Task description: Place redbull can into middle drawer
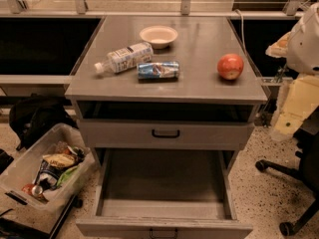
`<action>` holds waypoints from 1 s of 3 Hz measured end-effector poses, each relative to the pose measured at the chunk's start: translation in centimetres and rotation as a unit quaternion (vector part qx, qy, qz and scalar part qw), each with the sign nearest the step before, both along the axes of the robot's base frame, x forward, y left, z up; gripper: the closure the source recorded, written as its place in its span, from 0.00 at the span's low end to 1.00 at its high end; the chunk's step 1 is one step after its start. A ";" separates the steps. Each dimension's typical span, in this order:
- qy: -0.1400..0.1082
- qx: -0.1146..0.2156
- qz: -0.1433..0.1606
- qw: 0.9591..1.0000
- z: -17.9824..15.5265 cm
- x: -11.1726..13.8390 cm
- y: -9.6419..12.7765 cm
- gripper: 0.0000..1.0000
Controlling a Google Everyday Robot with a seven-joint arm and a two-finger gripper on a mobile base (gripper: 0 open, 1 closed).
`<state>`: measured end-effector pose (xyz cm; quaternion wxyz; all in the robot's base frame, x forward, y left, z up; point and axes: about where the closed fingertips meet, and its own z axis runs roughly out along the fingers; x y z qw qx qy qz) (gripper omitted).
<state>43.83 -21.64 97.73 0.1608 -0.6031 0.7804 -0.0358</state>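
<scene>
You see the slim blue-and-silver redbull can [158,69] lying on its side on the grey metal desk [199,91], just beside the clear white-labelled plastic bottle [124,58]. The wide grey middle drawer [164,183] below stands pulled open. The hand [294,108] hangs right of the desk; it is open.

cabinet top [199,86]: bottle [124,58], redbull can [158,69], bowl [158,36], apple [230,66]

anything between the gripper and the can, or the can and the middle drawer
The apple sits between the gripper, at the picture's right edge, and the can. The can's way down to the open middle drawer looks free.
</scene>
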 end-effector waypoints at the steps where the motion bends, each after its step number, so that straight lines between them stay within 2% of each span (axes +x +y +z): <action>1: 0.000 0.000 0.000 1.000 0.0 0.0 0.0 0.00; 3: -0.025 -0.005 -0.010 1.000 1.8 1.9 -0.5 0.00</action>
